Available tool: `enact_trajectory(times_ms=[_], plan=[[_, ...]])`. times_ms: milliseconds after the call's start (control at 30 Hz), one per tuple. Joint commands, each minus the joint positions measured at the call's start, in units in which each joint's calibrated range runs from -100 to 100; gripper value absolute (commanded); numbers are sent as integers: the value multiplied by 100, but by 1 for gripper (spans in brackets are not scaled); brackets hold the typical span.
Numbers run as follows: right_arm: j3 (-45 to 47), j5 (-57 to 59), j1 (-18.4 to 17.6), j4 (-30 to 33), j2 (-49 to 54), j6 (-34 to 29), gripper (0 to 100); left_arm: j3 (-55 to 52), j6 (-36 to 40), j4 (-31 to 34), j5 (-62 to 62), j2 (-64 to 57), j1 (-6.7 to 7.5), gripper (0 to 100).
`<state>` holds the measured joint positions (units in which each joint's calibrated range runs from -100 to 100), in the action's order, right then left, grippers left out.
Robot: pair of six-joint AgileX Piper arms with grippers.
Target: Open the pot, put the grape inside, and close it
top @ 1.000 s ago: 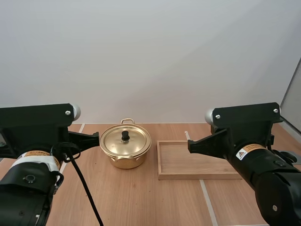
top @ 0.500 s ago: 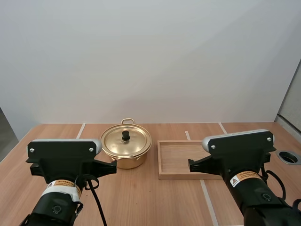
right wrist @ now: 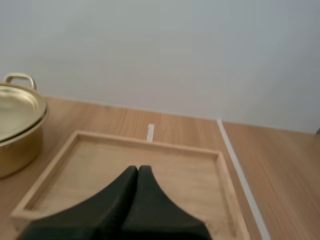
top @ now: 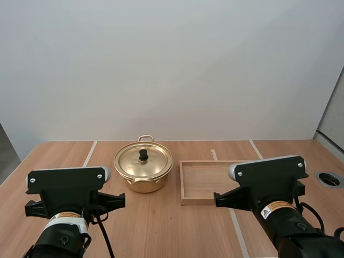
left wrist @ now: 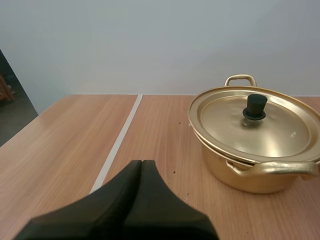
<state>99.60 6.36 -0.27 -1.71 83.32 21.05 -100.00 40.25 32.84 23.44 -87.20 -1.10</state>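
Observation:
A golden pot (top: pixel 143 171) stands at the middle of the wooden table, its lid (top: pixel 143 161) with a black knob (top: pixel 143 154) sitting on it. My left gripper (top: pixel 120 200) hangs at the near left, short of the pot; in the left wrist view its fingers (left wrist: pixel 141 165) lie together as one dark wedge, with the pot (left wrist: pixel 250 165) and lid knob (left wrist: pixel 254 106) ahead. My right gripper (top: pixel 217 199) is at the near edge of the wooden tray (top: pixel 215 180). Its fingers (right wrist: pixel 137 170) are likewise pressed together over the tray (right wrist: pixel 95 165), holding nothing.
The tray lies flat just right of the pot (right wrist: pixel 15 130), with nothing in it. White tape lines (top: pixel 89 153) (top: pixel 237 226) run along the table. A round hole (top: pixel 329 179) sits near the table's right edge. The left table edge drops off past the tape line.
Both arms have sunk lower and drawn back toward the near edge, uncovering more of the table. The pot and tray have stayed put. Both grippers remain shut.

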Motion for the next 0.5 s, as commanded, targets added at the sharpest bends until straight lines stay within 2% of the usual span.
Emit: enact_trajectory(times_ms=[0, 467], plan=[[40, 427, 27, -20, 42, -16, 0, 0, 27, 74, 23, -38, -14, 0], [40, 424, 27, -20, 53, -16, 0, 0, 27, 74, 2, -38, -14, 0]])
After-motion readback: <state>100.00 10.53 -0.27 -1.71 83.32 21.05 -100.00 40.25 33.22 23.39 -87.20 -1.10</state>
